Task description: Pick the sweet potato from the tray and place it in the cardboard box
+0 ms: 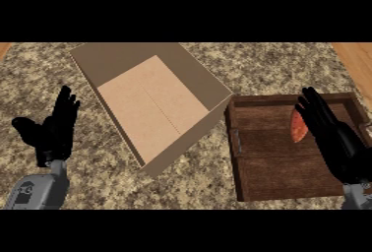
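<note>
Nearest, at the surface's [73, 187] front-left edge: left hand [52, 130] upright, fingers straight and relaxed, holding nothing, well apart from everything. Parked there, by the look of it, to stay out of the way of the carry.

At the front-right: right hand [335, 138] stretched out over the tray's [280, 172] right half, fingers straight and extended toward its far edge, not curled round anything. Laid over the sweet potato [296, 127] so that only an orange-red sliver shows at the fingers' left side. Probably lined up along the vegetable's length ahead of closing on it; contact between fingers and skin impossible to tell from here.

Tray itself: dark wood, low walls, sitting near the surface's right edge, a small handle on its left wall. Sweet potato lying in the far-right part of the tray, close to the far wall, not yet lifted.

Farther back and to the left: cardboard box [156, 106], open-topped, turned at an angle, its near-right corner just beside the tray's far-left corner. Nothing inside. Set close, presumably to keep the transfer short: up over the tray's wall, leftward, down into the box.
</note>
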### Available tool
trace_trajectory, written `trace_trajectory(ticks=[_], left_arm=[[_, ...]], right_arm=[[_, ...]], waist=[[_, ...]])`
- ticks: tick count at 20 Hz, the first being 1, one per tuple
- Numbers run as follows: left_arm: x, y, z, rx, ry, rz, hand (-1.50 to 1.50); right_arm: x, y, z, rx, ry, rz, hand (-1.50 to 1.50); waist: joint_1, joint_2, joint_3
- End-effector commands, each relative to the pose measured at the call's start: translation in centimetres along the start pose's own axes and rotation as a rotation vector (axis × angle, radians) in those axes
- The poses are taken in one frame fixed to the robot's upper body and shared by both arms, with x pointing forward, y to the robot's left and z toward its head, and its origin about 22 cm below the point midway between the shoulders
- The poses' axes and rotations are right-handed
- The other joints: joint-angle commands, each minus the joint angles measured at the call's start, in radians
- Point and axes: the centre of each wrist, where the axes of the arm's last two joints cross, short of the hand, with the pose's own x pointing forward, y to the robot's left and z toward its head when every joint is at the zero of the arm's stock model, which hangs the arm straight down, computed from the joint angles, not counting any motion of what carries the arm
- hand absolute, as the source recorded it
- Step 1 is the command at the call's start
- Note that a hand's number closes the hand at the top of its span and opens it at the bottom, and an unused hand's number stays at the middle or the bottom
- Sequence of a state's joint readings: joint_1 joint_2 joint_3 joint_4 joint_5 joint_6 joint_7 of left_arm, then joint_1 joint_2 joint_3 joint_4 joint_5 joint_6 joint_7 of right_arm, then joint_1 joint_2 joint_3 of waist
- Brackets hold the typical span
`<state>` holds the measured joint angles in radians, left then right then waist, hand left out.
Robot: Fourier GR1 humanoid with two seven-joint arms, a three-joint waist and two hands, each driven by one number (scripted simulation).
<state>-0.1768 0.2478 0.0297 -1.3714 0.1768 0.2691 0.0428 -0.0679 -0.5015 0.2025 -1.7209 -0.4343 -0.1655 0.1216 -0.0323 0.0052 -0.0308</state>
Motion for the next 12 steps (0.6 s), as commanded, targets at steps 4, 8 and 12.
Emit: trace_trajectory(ticks=[4,8,12], left_arm=[[-0.3,0.3,0.9,-0.084,-0.043,-0.218,0.00],[-0.9,1.3,1.1,-0.130,-0.027,-0.283,0.00],[-1.4,0.0,3.0,-0.176,-0.021,-0.303,0.00]], right_arm=[[5.0,-5.0,-4.0,-0.364,-0.270,0.005,-1.50],[3.1,-13.0,-1.3,-0.704,-0.037,0.530,1.50],[-1.1,-8.7,-4.3,-1.015,-0.125,0.153,-1.50]], waist=[[0.052,-0.003,0.033],[0.040,0.019,0.019],[0.071,0.000,0.035]])
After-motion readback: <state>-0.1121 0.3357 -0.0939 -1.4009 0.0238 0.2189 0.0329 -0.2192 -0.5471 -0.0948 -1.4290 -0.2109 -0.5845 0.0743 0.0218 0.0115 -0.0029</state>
